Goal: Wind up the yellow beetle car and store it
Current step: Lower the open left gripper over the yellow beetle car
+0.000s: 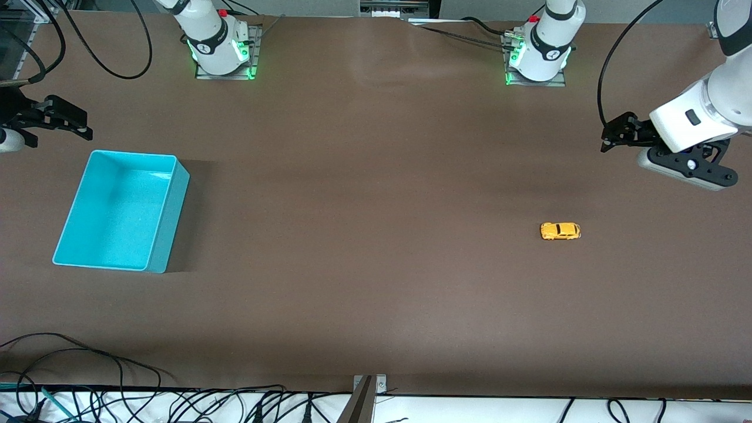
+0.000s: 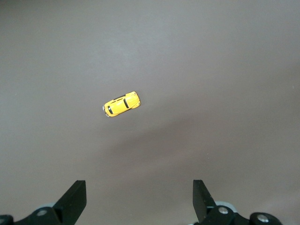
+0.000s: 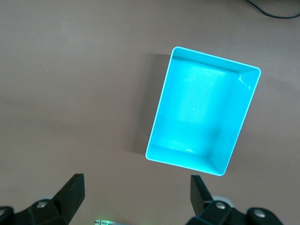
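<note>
Item: yellow beetle car (image 1: 560,231). Tiny toy, upright on its wheels, lying on the bare brown tabletop (image 1: 364,264) toward the left arm's end, its long axis along the table's length. Nothing touches it.

Left hand (image 1: 614,136): up in the air over the tabletop at the left arm's end, near the car but not above it; fingers spread wide, holding nothing.

Right hand (image 1: 64,120): aloft over the right arm's end of the tabletop, beside the bin; fingers wide apart, empty; arm waiting.

Turquoise bin (image 1: 167,205): open-topped, empty, well apart from the car.

Step in hand, as judged: approach and grasp. Advice: centre the left hand over the car, turn the fingers across the narrow body, descend low and close gently so the wheels can roll for winding.
</note>
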`<state>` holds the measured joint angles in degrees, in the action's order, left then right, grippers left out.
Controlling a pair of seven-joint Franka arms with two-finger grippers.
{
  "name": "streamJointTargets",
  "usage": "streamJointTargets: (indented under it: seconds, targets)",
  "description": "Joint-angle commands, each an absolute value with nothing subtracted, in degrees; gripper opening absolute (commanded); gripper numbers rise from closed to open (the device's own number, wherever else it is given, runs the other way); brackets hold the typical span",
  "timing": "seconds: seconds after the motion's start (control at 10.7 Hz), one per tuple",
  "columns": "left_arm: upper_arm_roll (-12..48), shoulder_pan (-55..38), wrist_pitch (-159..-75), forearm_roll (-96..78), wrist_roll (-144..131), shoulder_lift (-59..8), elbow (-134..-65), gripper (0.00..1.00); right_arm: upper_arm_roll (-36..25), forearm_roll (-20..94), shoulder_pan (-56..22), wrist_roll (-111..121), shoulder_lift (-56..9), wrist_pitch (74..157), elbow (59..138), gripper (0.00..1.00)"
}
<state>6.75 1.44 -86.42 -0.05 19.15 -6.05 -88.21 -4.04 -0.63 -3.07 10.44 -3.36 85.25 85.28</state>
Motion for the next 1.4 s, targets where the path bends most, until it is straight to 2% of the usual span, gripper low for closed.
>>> streamJointTargets:
  seconds: [0.0,0.28,0.56,1.03,1.31]
  targets:
    - [6.8,1.7,-86.0,2.4,35.3,-9.6,-86.1,1.0,-4.0,-0.5,-2.9,11.3,-3.2,85.3,85.0,1.0]
    - [6.8,1.9,-91.6,2.6,50.1,-12.2,-89.4,1.0,-3.8,-0.6,-3.0,11.3,-3.2,85.0,85.1,1.0]
    - [6.9,2.2,-101.8,3.7,64.9,-16.3,-93.6,1.0,-3.7,-0.8,-3.1,11.3,-3.2,85.1,85.1,1.0]
    - [6.9,2.4,-124.8,6.7,75.2,-17.9,-111.6,1.0,-3.9,-0.9,-3.0,11.3,-3.3,85.0,85.2,1.0]
    - [6.9,4.7,-133.0,10.8,80.0,-22.7,-114.1,1.0,-3.9,-0.9,-3.0,11.3,-3.3,85.1,85.2,1.0]
